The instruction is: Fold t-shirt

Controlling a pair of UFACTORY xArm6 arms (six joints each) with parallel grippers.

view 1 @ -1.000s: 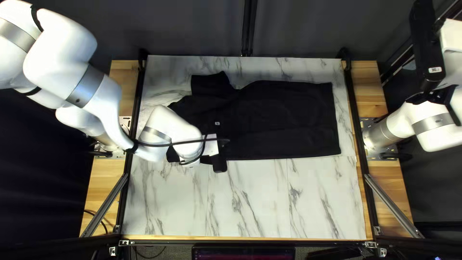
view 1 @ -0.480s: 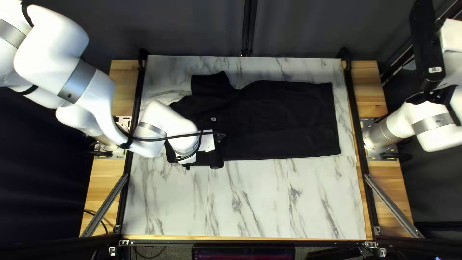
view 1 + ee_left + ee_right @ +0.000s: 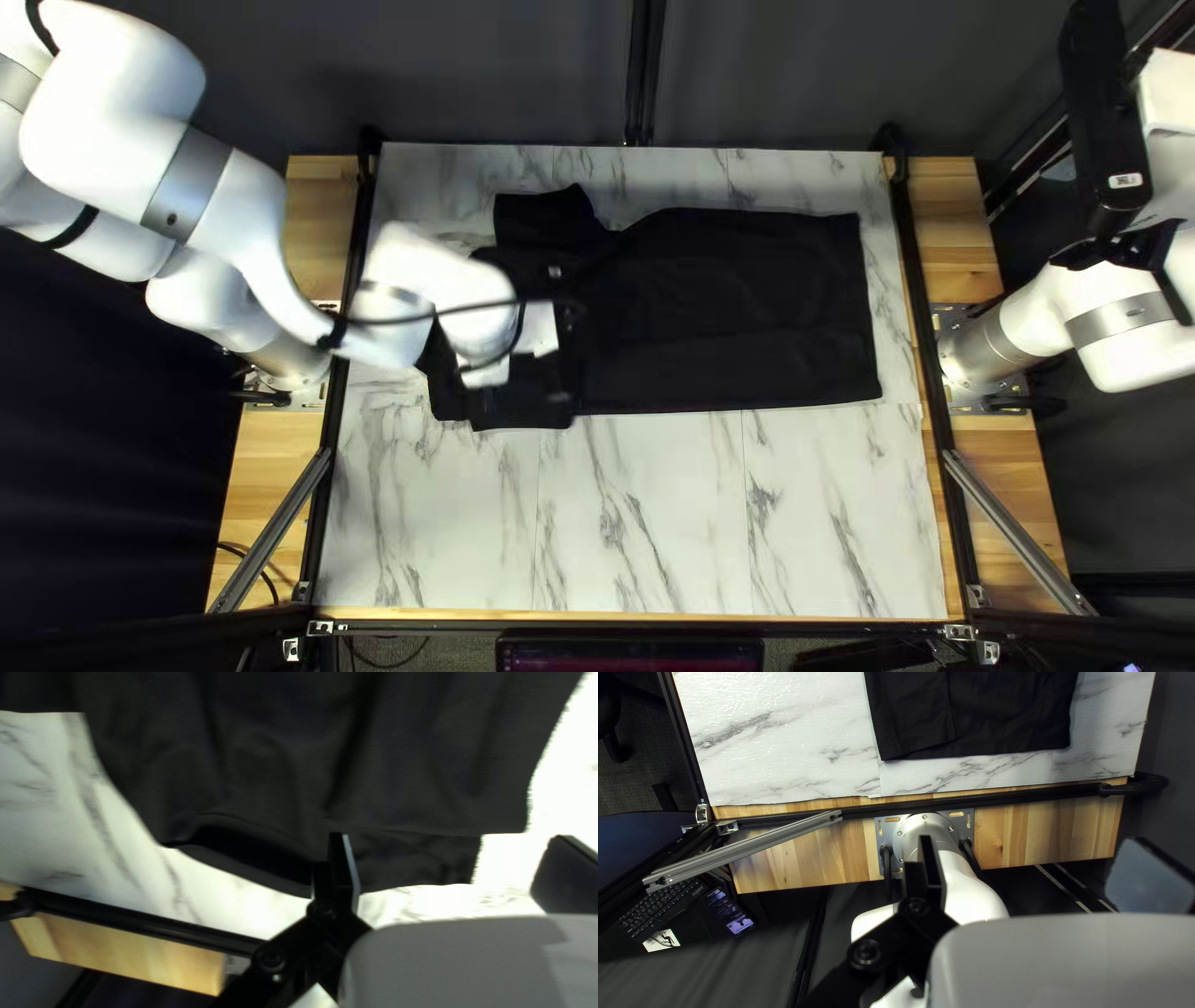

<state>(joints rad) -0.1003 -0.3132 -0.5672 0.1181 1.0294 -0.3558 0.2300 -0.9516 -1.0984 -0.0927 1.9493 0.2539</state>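
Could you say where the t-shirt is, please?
In the top left view, the t-shirt lies mostly on the table's far half, partly beneath my left arm.

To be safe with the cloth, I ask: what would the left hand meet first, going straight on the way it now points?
Most likely the black t-shirt, near its edge, ahead of the left hand; the depth between them is unclear.

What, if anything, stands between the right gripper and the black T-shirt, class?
The black rail along the table runs between the right gripper and the T-shirt. It looks low, so the raised gripper could probably pass over it. Nothing else visible blocks the way.
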